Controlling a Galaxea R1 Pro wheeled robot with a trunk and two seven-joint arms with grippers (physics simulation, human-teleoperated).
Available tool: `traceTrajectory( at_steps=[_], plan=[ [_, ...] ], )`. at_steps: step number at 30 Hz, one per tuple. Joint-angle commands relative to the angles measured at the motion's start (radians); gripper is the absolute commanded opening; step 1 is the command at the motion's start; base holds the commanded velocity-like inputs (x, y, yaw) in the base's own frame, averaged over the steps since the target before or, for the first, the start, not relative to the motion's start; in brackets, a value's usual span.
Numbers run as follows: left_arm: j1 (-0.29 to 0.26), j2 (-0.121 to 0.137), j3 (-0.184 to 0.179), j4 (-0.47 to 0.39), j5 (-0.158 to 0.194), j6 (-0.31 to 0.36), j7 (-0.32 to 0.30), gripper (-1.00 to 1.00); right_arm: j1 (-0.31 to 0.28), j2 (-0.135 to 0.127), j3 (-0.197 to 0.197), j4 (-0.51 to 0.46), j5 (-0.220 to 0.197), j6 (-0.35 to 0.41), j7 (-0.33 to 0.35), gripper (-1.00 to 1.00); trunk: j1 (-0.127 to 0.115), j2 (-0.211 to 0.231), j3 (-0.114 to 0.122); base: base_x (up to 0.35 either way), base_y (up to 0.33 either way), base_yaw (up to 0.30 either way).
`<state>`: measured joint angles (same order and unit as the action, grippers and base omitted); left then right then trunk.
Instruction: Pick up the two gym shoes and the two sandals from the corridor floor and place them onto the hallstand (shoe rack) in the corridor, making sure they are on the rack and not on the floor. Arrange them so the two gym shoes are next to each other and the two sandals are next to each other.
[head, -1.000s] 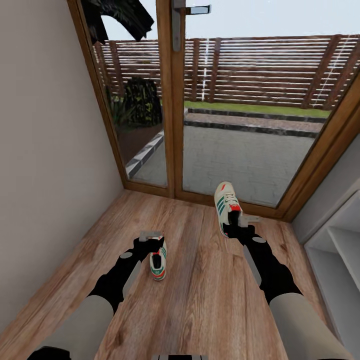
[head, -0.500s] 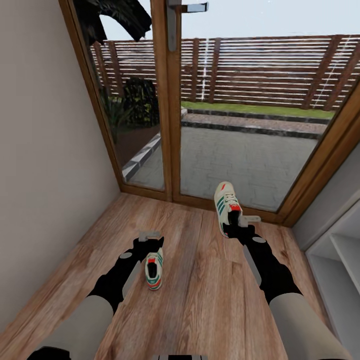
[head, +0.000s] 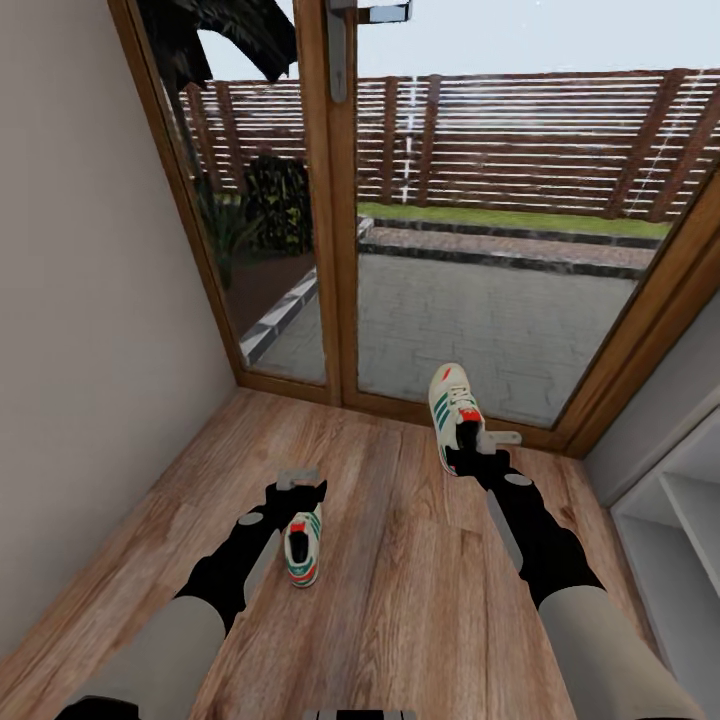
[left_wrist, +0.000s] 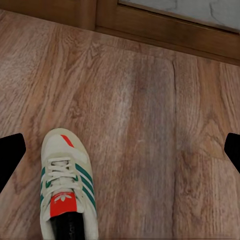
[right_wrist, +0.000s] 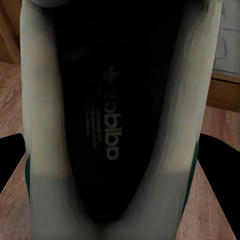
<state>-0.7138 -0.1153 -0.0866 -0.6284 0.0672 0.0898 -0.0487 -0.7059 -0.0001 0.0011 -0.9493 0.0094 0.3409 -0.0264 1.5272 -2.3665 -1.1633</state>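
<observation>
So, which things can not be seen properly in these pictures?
- Held shoe: the right wrist view looks into its dark inside; the right gripper covers its heel in the head view.
- Floor shoe: heel cut off by the left wrist view's edge.
- Rack: cut off by the head view's right edge.
- Left gripper: fingertips are dark slivers at the wrist view's edges.

Right fingers (head: 470, 452) clamp raised sneaker (head: 452, 405); second sneaker (head: 301, 546) on floor (head: 400, 600).
</observation>
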Motion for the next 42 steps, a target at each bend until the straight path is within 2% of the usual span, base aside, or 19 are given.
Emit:
traceTrajectory(
  at_steps=[1,4,10,12,14,19,22,25,27,31,42],
  plan=[
    [0.001,0.000,-0.001,0.005,0.007,-0.004,-0.002,1.00,0.000,0.000,0.000,-0.002,0.001,0.006,-0.003,-1.00,0.000,0.000,-0.001,0.005,-0.005,0.000],
    [0.001,0.000,0.000,0.013,0.008,-0.020,-0.002,1.00,0.000,0.000,0.000,-0.002,0.000,0.006,-0.003,-1.00,0.000,0.000,-0.001,0.004,-0.003,0.000],
    [0.002,0.001,0.001,0.090,0.009,-0.130,0.000,1.00,0.000,0.000,0.000,-0.002,0.000,0.006,-0.003,-1.00,0.000,0.000,-0.001,0.000,0.000,0.000],
    [0.002,0.001,0.009,0.124,0.009,-0.191,0.002,1.00,0.000,0.000,0.000,-0.002,0.000,0.006,-0.003,-1.00,0.000,0.000,-0.001,0.000,0.000,0.000],
    [0.002,0.002,0.036,0.141,0.010,-0.223,0.002,1.00,0.000,-0.001,0.000,-0.002,0.000,0.006,-0.003,-1.00,0.007,-0.014,-0.010,0.000,0.000,0.000],
    [0.002,0.002,0.095,0.149,0.008,-0.238,0.002,1.00,0.000,0.000,0.000,-0.002,0.000,0.006,-0.003,-1.00,0.027,-0.049,-0.033,0.000,0.000,0.000],
    [0.002,0.003,0.111,0.150,0.008,-0.243,0.002,1.00,0.000,0.000,0.000,-0.002,0.000,0.006,-0.002,-1.00,0.038,-0.070,-0.047,0.000,0.000,0.000],
    [0.002,0.004,0.119,0.151,0.008,-0.262,0.001,1.00,0.000,0.000,0.000,-0.002,0.000,0.006,-0.002,-1.00,0.050,-0.091,-0.061,0.000,0.000,0.011],
    [0.002,0.005,0.124,0.151,0.007,-0.299,0.002,1.00,0.000,0.000,0.000,-0.002,0.000,0.006,-0.001,-1.00,0.057,-0.105,-0.071,0.000,0.000,0.044],
    [0.002,0.005,0.125,0.150,0.007,-0.310,0.002,1.00,0.000,0.000,0.000,-0.001,0.000,0.006,-0.001,-1.00,0.073,-0.133,-0.090,0.000,0.000,0.057],
    [0.002,0.005,0.125,0.148,0.007,-0.312,0.003,1.00,0.000,0.000,0.000,0.000,0.000,0.006,-0.001,-1.00,0.078,-0.136,-0.150,0.000,0.000,0.060]
  ],
)
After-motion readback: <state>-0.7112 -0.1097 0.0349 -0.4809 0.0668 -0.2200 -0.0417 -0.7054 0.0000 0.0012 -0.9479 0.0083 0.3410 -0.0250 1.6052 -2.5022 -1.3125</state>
